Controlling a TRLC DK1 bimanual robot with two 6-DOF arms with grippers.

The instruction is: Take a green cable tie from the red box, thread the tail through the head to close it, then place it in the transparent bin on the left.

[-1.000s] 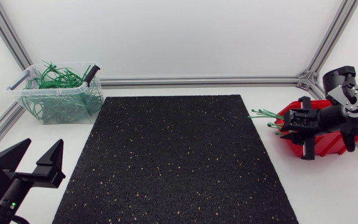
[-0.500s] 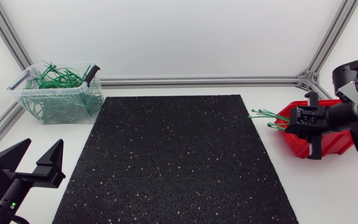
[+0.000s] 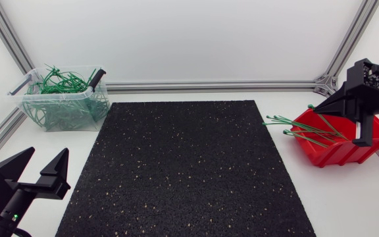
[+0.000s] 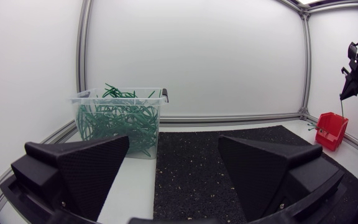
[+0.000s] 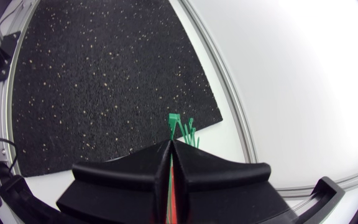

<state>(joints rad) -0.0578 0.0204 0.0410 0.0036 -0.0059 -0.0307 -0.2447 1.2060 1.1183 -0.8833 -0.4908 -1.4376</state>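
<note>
Right hand (image 5: 170, 155) closed, pinching one green cable tie (image 3: 326, 122), held above red box (image 3: 337, 153) at table's right edge. Tie probably light, thin, springy, slick, so may swing. Best hold: near head, tail free. Left hand (image 3: 46, 154) open, near-left corner.

Matt black right gripper (image 5: 171, 144); in its grip, smooth green plastic cable tie (image 5: 169, 165); beneath it, glossy red plastic box (image 3: 337, 153); beside it, coarse speckled rubbery mat (image 3: 183, 164).

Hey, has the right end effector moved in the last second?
Yes. In the head view the right end effector has risen off the red box toward the back right corner, shut on a green cable tie.
</note>
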